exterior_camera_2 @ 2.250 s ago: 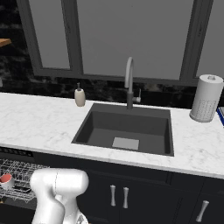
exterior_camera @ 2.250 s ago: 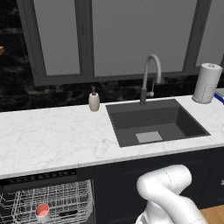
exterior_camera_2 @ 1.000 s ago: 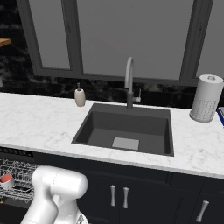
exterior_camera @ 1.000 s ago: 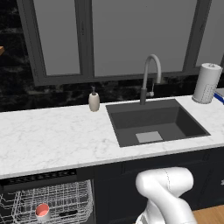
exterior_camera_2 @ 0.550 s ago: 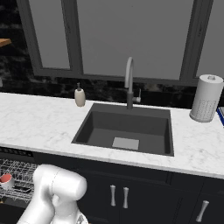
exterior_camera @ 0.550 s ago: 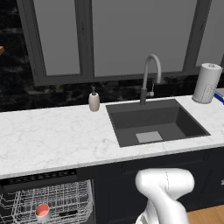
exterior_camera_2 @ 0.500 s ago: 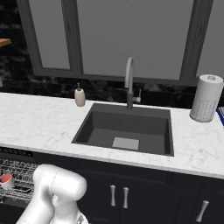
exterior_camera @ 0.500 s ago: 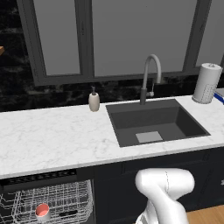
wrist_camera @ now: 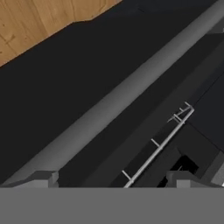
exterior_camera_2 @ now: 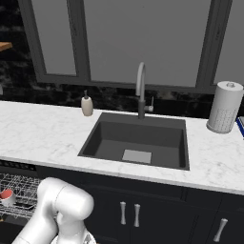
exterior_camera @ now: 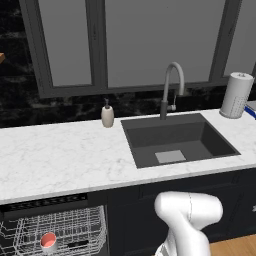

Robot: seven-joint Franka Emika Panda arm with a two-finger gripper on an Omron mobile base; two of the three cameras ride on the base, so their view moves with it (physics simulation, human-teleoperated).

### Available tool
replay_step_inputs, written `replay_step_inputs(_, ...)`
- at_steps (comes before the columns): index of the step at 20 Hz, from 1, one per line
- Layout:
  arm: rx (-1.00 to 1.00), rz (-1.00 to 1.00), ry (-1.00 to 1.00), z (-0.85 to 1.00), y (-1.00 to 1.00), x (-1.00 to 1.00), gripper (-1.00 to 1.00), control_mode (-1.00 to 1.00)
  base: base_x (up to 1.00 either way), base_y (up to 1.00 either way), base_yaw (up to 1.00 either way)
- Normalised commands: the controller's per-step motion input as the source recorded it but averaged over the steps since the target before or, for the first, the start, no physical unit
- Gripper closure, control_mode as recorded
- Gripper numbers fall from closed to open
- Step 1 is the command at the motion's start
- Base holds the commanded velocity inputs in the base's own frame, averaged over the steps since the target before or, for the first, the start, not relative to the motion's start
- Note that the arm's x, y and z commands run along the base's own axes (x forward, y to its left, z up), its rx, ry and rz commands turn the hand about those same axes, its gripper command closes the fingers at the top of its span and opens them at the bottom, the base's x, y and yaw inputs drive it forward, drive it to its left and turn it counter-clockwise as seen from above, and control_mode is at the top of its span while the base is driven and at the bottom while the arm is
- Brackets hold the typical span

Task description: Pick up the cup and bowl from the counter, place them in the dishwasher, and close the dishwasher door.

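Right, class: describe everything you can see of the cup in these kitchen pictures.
The cup is small, short and round, with a red-pink inside and rim and a pale outside. It stands upright, mouth up, in the white wire rack of the open dishwasher, below the marble counter. In the right base view it sits at the left edge, partly cut off. It rests on the wires, apart from anything else.

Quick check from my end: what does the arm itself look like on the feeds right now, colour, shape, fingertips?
Glossy white arm with rounded, bulbous links and a thin dark seam at the joint. In the hand view the gripper shows two small blocky grey fingertips. No cables visible.
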Motion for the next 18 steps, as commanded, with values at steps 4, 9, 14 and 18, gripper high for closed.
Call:
replay_step_inputs(4,0.00,0.00,-0.07,-0.89,0.31,0.63,-1.00,-1.00,0.00,0.00,0.00)
replay_step_inputs(9,0.00,0.00,-0.09,-0.87,0.06,0.59,-1.00,-1.00,0.00,0.00,0.00)
replay_step_inputs(14,0.00,0.00,-0.08,-0.54,0.02,0.71,-1.00,-1.00,0.00,0.00,0.00)
replay_step_inputs(18,0.00,0.00,-0.09,-0.28,-0.02,1.00,-1.00,-1.00,0.00,0.00,0.00)
